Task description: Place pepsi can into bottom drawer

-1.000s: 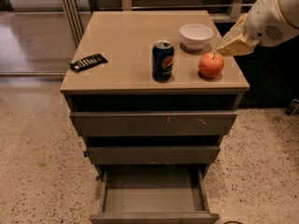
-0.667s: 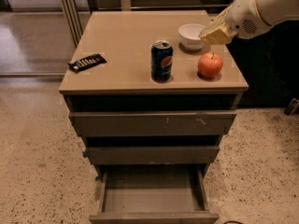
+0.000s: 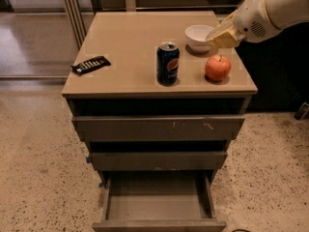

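The pepsi can [image 3: 168,64] stands upright near the front edge of the cabinet top, dark blue with a silver top and round logo facing me. The bottom drawer [image 3: 158,221] is pulled open at the foot of the cabinet and its inside looks empty. My gripper [image 3: 221,36] hangs from the white arm at the upper right, above the cabinet top between the white bowl and the red apple, to the right of the can and apart from it. It holds nothing that I can see.
A white bowl [image 3: 198,36] sits at the back right of the cabinet top [image 3: 125,42], a red apple [image 3: 217,67] at the front right, a black snack bar [image 3: 90,65] at the left edge. Two wider drawers [image 3: 158,127] sit shut above. Speckled floor surrounds the cabinet.
My arm and gripper have moved left, from beside the apple toward the bowl. The can, apple and drawer have not moved.
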Controlling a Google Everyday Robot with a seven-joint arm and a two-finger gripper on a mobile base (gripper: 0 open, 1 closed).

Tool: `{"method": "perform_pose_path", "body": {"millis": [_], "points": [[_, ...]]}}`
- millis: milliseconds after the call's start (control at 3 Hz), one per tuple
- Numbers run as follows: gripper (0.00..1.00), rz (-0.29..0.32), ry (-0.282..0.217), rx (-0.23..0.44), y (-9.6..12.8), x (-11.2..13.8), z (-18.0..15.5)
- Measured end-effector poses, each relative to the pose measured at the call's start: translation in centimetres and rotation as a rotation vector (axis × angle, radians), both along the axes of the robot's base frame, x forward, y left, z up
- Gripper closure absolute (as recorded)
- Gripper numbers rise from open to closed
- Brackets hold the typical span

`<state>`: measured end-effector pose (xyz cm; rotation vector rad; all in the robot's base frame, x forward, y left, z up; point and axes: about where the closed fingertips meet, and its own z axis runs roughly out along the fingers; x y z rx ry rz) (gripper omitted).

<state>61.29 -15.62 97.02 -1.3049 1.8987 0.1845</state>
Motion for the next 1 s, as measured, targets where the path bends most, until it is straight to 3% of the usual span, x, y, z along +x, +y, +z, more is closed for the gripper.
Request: {"method": "perform_pose_path", "body": {"millis": [333, 667, 1000], "points": [[0.50, 0.011, 0.014, 0.042, 1.2, 0.2, -0.7], [0.19, 0.038, 0.048, 0.093, 3.2, 0.6, -2.0], [0.00, 0.049, 0.080, 0.125, 4.4, 1.0, -3.3]]}}
